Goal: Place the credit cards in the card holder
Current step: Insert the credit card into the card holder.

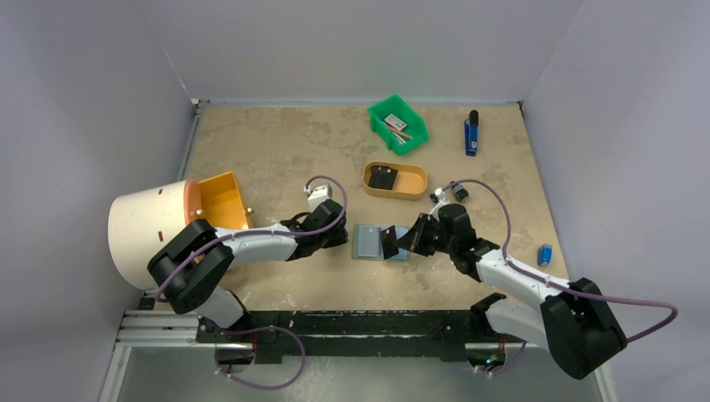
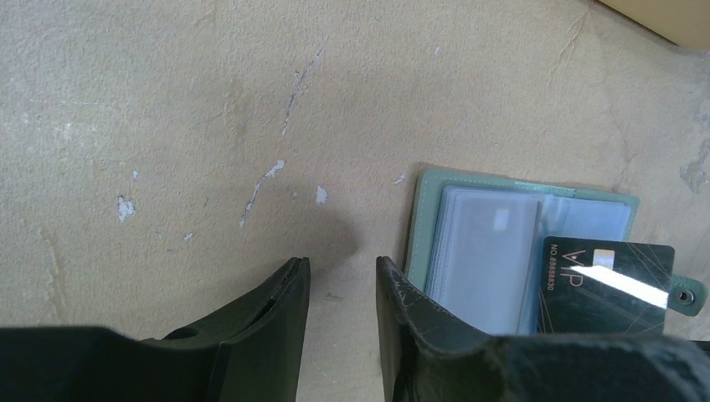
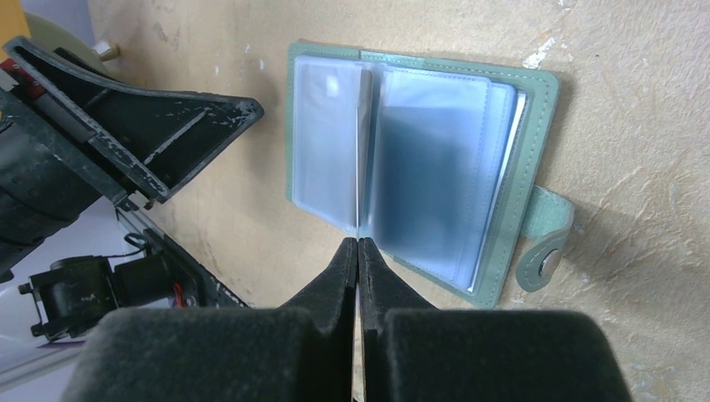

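The card holder (image 1: 367, 241) lies open on the table, its pale blue-grey pockets facing up and its snap tab (image 3: 544, 264) at one side. It also shows in the left wrist view (image 2: 481, 251) and the right wrist view (image 3: 435, 176). My right gripper (image 1: 402, 241) (image 3: 358, 243) is shut on a black credit card (image 2: 607, 285). It holds the card on edge over the pockets, and in the right wrist view the card shows edge-on (image 3: 359, 167). My left gripper (image 1: 342, 234) (image 2: 342, 264) is open and empty, low beside the holder's left edge. More black cards (image 1: 383, 177) lie in the tan tray.
The tan oval tray (image 1: 414, 177) stands behind the holder, with a green bin (image 1: 397, 124) and a blue object (image 1: 471, 134) further back. A black knob (image 1: 460, 193) and a small blue item (image 1: 545, 254) are at the right. A white cylinder (image 1: 151, 230) and an orange bin (image 1: 222, 199) are at the left.
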`<state>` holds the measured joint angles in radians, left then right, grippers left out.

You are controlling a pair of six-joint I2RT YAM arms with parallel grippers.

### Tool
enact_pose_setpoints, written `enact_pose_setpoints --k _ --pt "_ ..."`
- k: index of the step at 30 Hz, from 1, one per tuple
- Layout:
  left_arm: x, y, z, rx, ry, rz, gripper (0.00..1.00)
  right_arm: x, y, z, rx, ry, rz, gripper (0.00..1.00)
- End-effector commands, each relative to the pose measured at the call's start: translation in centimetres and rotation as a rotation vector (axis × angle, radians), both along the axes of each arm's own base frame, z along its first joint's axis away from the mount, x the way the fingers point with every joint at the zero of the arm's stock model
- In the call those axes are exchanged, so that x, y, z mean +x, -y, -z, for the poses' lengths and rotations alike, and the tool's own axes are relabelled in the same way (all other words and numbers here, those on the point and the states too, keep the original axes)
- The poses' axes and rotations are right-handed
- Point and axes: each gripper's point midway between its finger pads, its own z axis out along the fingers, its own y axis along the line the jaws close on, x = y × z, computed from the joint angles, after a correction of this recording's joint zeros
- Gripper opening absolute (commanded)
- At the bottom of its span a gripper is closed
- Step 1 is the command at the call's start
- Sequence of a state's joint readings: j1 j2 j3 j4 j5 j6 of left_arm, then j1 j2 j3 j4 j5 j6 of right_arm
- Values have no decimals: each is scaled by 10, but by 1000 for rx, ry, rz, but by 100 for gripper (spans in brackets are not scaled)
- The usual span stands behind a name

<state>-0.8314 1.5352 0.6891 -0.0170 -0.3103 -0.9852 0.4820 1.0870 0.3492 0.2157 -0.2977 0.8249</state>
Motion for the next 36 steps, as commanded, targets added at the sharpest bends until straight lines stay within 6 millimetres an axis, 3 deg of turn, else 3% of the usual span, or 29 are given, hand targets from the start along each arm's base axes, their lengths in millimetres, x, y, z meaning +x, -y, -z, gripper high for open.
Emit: enact_pose_setpoints --k 1,19,27,36 --pt "9 7 -14 -46 37 -12 34 3 -1 1 5 0 5 0" --pt "6 9 -9 -54 22 -5 33 4 -11 7 38 -11 -34 0" --pt "3 10 -7 -68 14 1 32 13 -14 4 73 9 -1 0" --pt "-2 14 -2 -103 0 9 28 15 -13 16 83 -24 38 0"
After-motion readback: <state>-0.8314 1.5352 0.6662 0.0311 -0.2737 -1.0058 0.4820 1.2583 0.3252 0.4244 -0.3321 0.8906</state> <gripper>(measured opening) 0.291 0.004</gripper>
